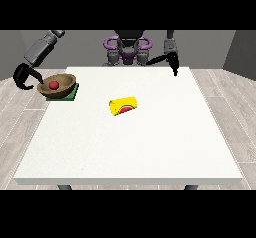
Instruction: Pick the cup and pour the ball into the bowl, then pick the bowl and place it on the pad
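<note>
A large white table [130, 142] fills the middle of the frame, with pale plank flooring around it and grey walls behind the robot at the top.

At the table's upper left corner a brown bowl [57, 84] sits on a dark green pad [70, 94], which shows at the bowl's right and lower edges. A red ball [54, 85] lies inside the bowl. The bowl seems tilted a little, its left rim out past the table edge, though the view is too small to be sure.

Near the middle of the table, slightly above centre, the yellow cup [124, 106] lies on its side, well apart from the bowl, its mouth facing left and a red and green print on its outer side.

The hand at the view's left [24, 76] is just beside the bowl's left rim, its black fingers curved downward in an open hook; whether a fingertip touches the rim cannot be told. Its grey forearm runs up toward the upper right.

The hand at the view's right [173, 65] hangs over the table's far edge at the upper right, near nothing, with fingers pointing down; their spread cannot be told.
</note>
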Controlling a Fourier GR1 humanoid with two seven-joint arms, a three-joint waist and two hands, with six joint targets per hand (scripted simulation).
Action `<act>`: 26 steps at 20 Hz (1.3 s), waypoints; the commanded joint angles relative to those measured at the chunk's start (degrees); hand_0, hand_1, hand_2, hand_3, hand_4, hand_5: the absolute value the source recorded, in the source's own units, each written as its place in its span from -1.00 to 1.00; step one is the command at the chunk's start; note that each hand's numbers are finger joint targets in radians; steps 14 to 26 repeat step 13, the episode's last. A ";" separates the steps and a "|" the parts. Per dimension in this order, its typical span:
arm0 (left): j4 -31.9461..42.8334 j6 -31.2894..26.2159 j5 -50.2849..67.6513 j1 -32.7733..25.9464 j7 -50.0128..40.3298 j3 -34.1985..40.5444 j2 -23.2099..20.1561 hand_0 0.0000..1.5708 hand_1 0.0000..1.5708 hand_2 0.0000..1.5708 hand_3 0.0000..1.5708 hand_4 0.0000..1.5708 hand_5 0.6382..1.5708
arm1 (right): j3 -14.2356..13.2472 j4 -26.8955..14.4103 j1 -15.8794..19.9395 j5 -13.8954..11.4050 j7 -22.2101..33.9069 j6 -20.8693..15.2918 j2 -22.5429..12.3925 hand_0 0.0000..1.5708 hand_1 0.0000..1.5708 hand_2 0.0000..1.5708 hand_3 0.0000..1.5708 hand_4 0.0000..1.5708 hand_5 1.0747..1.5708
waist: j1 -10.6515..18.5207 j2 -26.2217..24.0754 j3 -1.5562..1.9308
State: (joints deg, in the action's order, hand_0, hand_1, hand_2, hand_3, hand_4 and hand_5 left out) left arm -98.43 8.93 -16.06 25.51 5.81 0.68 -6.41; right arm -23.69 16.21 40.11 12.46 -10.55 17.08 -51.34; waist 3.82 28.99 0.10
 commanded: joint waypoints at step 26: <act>3.00 -0.05 0.91 -4.44 0.24 0.37 1.37 -1.00 -1.00 -1.00 -1.00 -1.00 1.00 | -1.78 1.07 4.74 2.38 9.62 9.22 -9.18 -1.00 -1.00 -0.76 -0.63 -1.00 0.73 | -2.97 -8.27 -0.13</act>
